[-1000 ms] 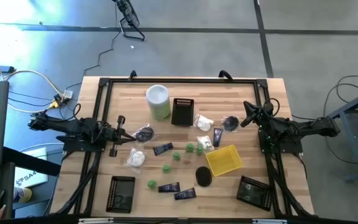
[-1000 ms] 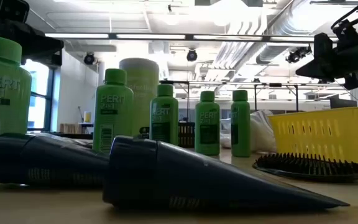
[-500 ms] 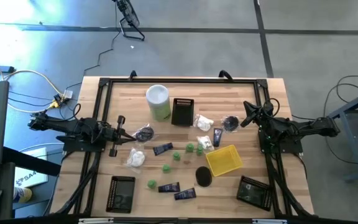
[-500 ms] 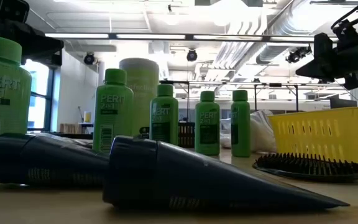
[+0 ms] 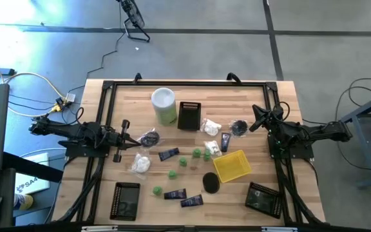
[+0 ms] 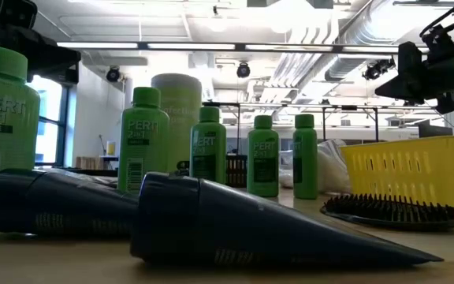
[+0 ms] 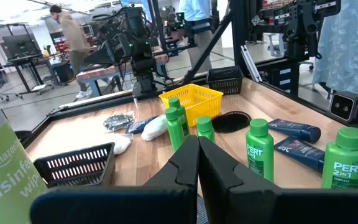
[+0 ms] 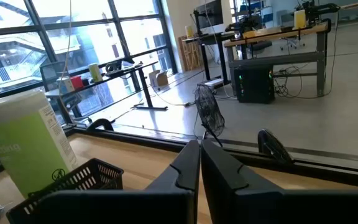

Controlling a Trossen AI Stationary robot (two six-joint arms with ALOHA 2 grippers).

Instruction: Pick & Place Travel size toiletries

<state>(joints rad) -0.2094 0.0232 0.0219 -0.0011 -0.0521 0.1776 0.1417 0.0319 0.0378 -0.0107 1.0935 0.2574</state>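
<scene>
Toiletries (image 5: 172,174) scattered, left pincer (image 5: 134,143) closed, raised

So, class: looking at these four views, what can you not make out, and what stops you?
- Inside of the yellow basket: low view, its mesh wall blocks it.
- Labels of the navy tubes: high view, too small.
- White packet: low view, green bottles cover part.
- Canister: left wrist view, cut off by the edge.

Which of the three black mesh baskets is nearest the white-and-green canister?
The black basket at the table's far middle, right beside the canister. The other two sit at the near corners.
</scene>
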